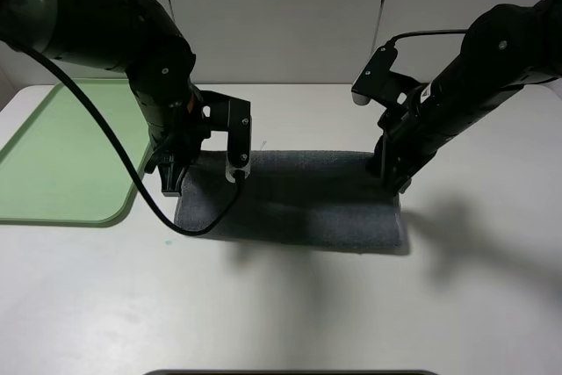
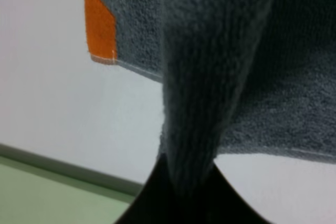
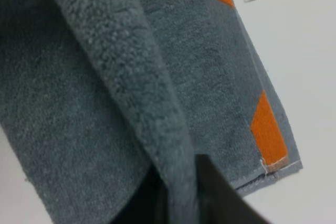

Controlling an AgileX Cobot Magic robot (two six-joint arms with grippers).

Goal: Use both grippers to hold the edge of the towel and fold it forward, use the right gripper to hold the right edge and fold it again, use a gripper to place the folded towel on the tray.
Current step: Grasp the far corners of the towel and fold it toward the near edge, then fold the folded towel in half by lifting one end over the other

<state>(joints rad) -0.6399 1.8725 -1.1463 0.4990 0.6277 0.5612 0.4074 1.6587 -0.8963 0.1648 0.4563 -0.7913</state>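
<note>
Close in, each wrist camera shows what the high camera cannot: a thick ridge of the grey terry towel [image 2: 210,77] running down between dark fingers. The left gripper [image 2: 184,198] is clamped on that ridge. The right gripper [image 3: 181,203] appears clamped on its own ridge in the same way, though its fingers are blurred at the frame's edge. Only the wrist views reveal the orange patches [image 3: 268,129] at the towel's corners and its stitched hem. From above, the towel is a soft, looped rectangle lying flat on the white table [image 1: 281,305], its near edge nearly straight. Both grippers stand at its short sides, one at each end. Farther left lies the pale green tray [image 1: 53,155] with a shallow raised rim, just beside the towel, which sits wholly outside it.
</note>
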